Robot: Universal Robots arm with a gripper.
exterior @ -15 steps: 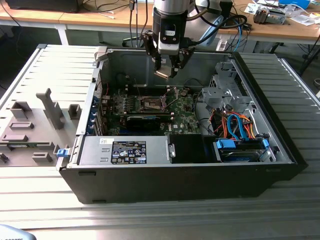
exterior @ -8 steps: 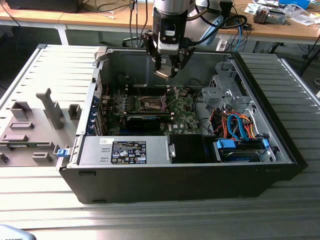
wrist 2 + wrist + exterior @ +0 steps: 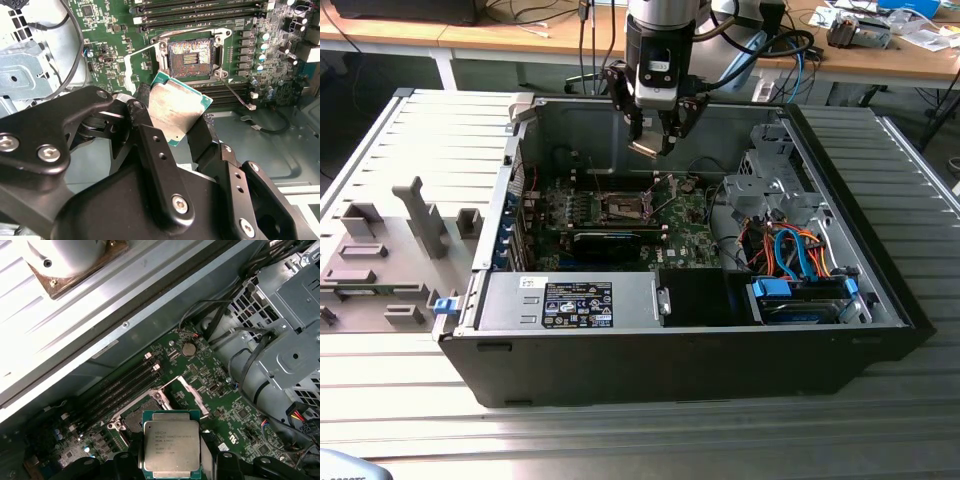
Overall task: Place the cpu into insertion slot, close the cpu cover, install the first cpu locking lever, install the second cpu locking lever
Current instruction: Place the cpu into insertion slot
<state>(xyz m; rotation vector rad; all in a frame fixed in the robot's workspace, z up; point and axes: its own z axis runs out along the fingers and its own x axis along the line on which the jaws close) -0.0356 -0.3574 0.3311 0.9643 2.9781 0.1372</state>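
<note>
Between the gripper's (image 3: 655, 144) black fingers (image 3: 200, 134), which are clenched on its opposite edges, the small flat square cpu (image 3: 171, 449) shows a silvery-grey metal top with faint print and a thin green rim. It is held in the air above the green motherboard (image 3: 115, 15). Beyond it, the square insertion slot (image 3: 192, 52) lies uncovered, contacts showing, inside the black computer case (image 3: 650, 365) on the ribbed grey counter (image 3: 620, 440).

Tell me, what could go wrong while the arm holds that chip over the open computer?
The gripper pinches the cpu only by its edges, so it might slip and drop onto the motherboard. The open socket shows fine contacts; a tilted or offset landing could bend them.
</note>
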